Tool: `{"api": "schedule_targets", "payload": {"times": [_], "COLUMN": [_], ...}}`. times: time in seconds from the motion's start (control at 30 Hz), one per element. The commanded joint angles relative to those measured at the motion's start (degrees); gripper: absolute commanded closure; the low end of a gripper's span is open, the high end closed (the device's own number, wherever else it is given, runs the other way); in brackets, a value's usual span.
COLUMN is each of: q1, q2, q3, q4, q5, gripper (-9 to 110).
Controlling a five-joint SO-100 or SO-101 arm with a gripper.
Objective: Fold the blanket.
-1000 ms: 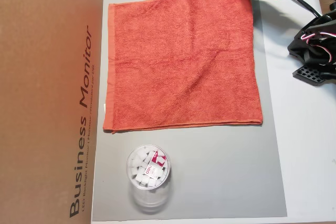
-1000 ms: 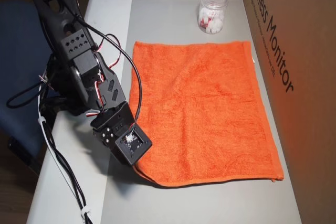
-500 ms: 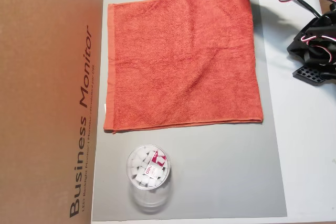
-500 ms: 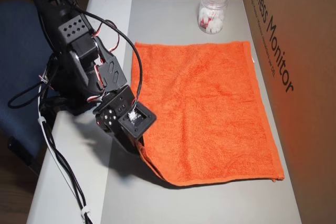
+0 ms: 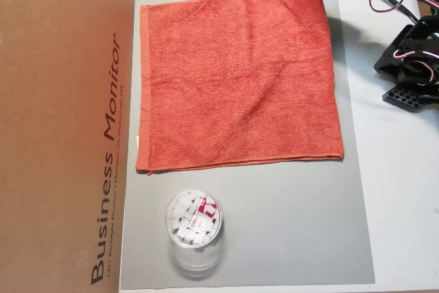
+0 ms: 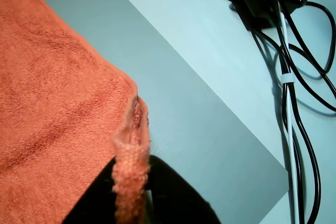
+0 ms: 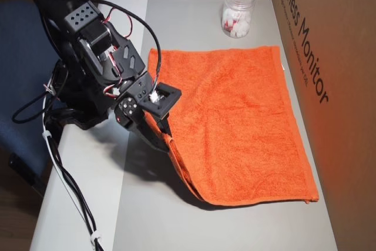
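Wrist view: tool (image 6: 137,182) pinching blanket (image 6: 58,93) corner, lifted.

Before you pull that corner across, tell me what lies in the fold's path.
Nothing visible does. The gripper is shut on the blanket corner, lifted off the grey mat; the blanket's top is bare, and the clear plastic tub stands beyond its far edge.

The square orange-red terry-cloth blanket (image 5: 240,80) looks nubbly and matt, its hemmed border a flatter woven strip. It lies on a smooth, matt grey mat (image 5: 274,231), beside a dull brown cardboard box (image 5: 62,128) with printed lettering. The clear plastic tub (image 5: 194,235) shines glossily, and the black plastic gripper (image 6: 144,195) has a faint sheen.
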Motion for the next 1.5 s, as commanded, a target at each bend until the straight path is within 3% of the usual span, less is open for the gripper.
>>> {"api": "schedule_targets", "payload": {"times": [0.0, 0.9, 1.23, 1.47], "q1": [-1.32, -16.35, -22.59, -23.12], "q2": [2.11, 1.41, -6.24, -14.5], "q3": [-2.72, -18.19, -20.21, -27.51], "q4": [-1.14, -1.23, -14.15, -15.64], "q5": [0.44, 3.52, 2.99, 2.99], "gripper": [102, 102, 102, 102]}}
